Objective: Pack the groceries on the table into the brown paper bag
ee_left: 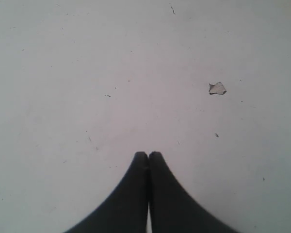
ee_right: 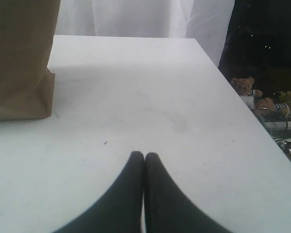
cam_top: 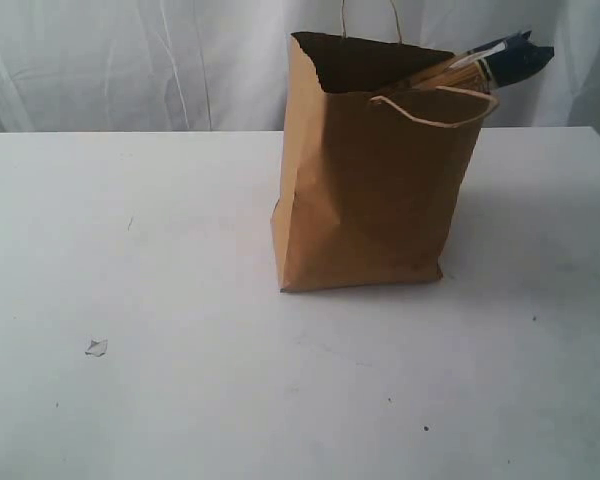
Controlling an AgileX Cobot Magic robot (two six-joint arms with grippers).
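On the surface [cam_top: 180, 400], the bag [cam_top: 370, 200] looks light, crushable; grip its handles [cam_top: 430, 124]. Pressed together, empty: left end effector [ee_left: 148, 155], right end effector [ee_right: 144, 155].

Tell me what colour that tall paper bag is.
The tall paper bag is kraft brown, clearest in exterior view.

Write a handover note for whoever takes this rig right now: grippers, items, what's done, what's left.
Left gripper: shut, empty, over bare table near a small scrap.
Right gripper: shut, empty, low over the table with the brown paper bag off to one side.
Items: the bag stands upright, and the long dark noodle packet pokes out of its top. No other groceries show in any view, and the bag's inside is hidden.
Done: no loose groceries on the table.
Left: probably nothing. Check the bag's contents.
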